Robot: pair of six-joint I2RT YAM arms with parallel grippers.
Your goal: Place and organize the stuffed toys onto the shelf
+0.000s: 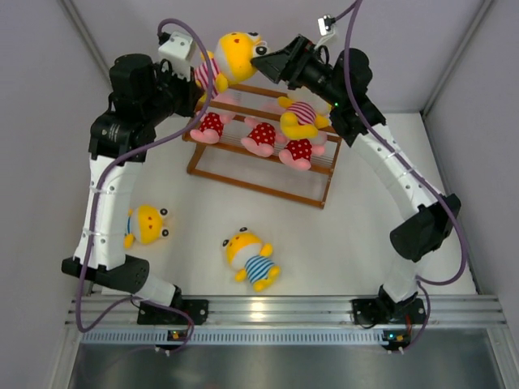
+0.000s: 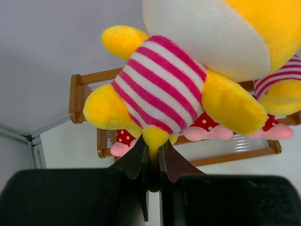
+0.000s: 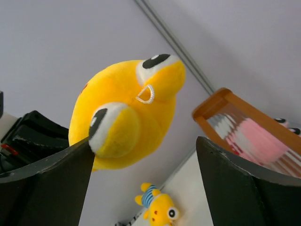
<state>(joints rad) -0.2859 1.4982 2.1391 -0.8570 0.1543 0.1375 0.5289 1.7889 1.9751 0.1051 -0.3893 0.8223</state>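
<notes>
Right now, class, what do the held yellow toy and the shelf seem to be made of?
The yellow toy: soft plush fabric, going by its fuzzy nap and stuffed, rounded limbs. The shelf: probably wood, brown with a smooth, slightly glossy finish and rounded edges.

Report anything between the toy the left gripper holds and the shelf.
Nothing visible lies between the pink-striped toy in the left gripper and the shelf. The open right gripper flanks its head. Another striped toy sits farther right there.

Robotics lab enclosure, white tabletop (image 1: 365, 243), grey panel walls (image 1: 40, 121), aluminium base rail (image 1: 284, 306)
</notes>
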